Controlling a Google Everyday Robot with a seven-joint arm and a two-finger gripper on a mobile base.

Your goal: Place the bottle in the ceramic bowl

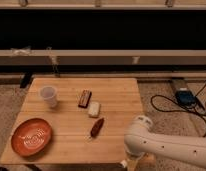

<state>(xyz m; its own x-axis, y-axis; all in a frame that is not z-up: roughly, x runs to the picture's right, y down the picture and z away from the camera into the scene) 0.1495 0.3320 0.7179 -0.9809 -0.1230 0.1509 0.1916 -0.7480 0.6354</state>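
Zero done yet, we reckon: bottle (94, 109) on the bench (118, 97), well apart from ceramic bowl (32, 136); pincer (127, 163) low at near-right corner, can't tell its state.

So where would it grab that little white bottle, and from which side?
Probably from straight above, across the middle of the bottle. It seems to lie flat on the table, with its narrow sides free. The brown bar sits close by its far end, so keep off that end. The tool is out of view, below the arm.
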